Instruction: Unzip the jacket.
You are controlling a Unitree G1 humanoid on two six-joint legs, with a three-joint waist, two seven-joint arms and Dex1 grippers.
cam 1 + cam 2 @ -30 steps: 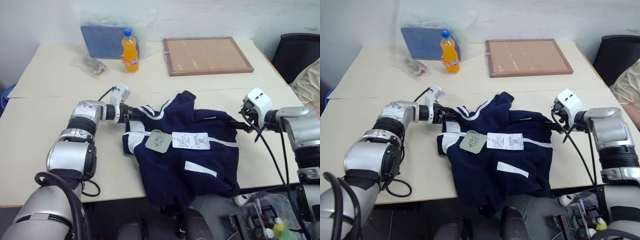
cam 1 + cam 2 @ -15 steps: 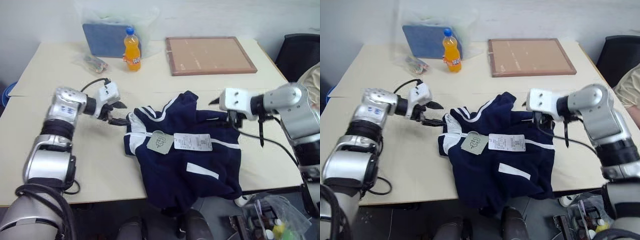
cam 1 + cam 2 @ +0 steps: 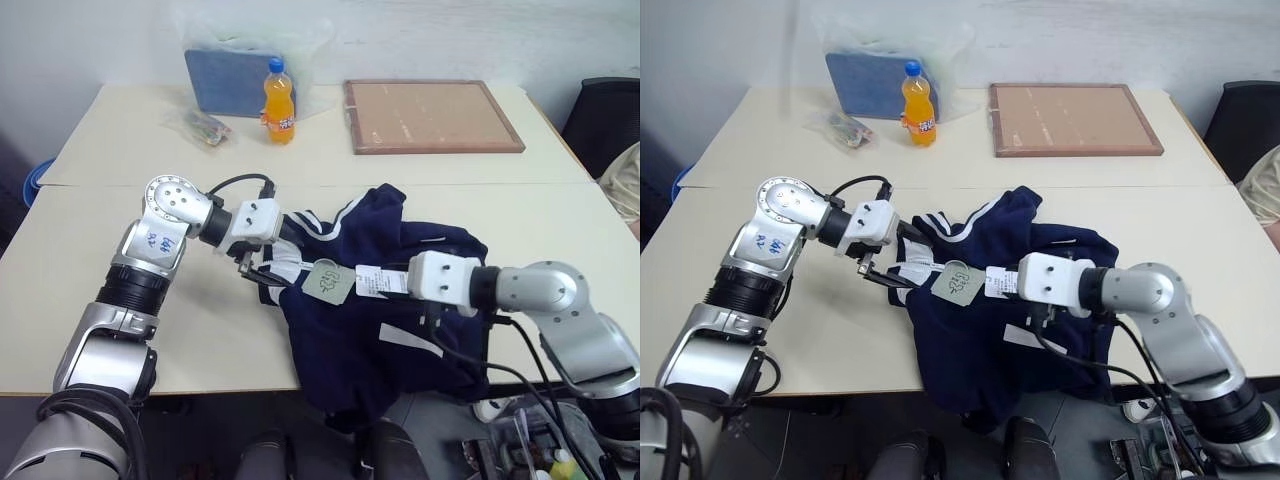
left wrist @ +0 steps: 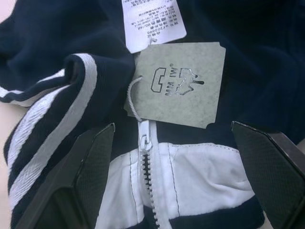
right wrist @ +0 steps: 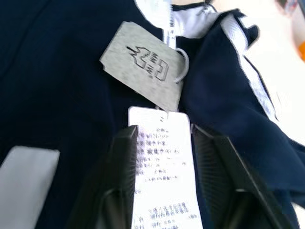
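Since the earlier frame both of my arms have drawn in over the jacket (image 3: pixel 390 300): my left gripper (image 3: pixel 262 262), formerly out at the collar's outer edge, now hangs above the collar and the top of the zip, and my right gripper (image 5: pixel 164 162), formerly off the jacket's far side, has swung across to the hang tags. The jacket lies crumpled on the table (image 3: pixel 120 300), at the near edge, part of it drooping over that edge. The zip (image 4: pixel 151 188) appears closed up to the white collar band, its slider (image 4: pixel 145 141) sitting at the top just below the grey tag (image 4: pixel 177 85); by my judgement the unzipping has not begun, and the slider must yet be grasped and drawn down the whole front. My left fingers (image 4: pixel 88 179) stand spread wide to either side of the slider, holding nothing. My right fingers (image 5: pixel 121 181) are partly drawn together, flanking the white printed tag (image 5: pixel 162 160); whether they already pinch it I cannot tell.
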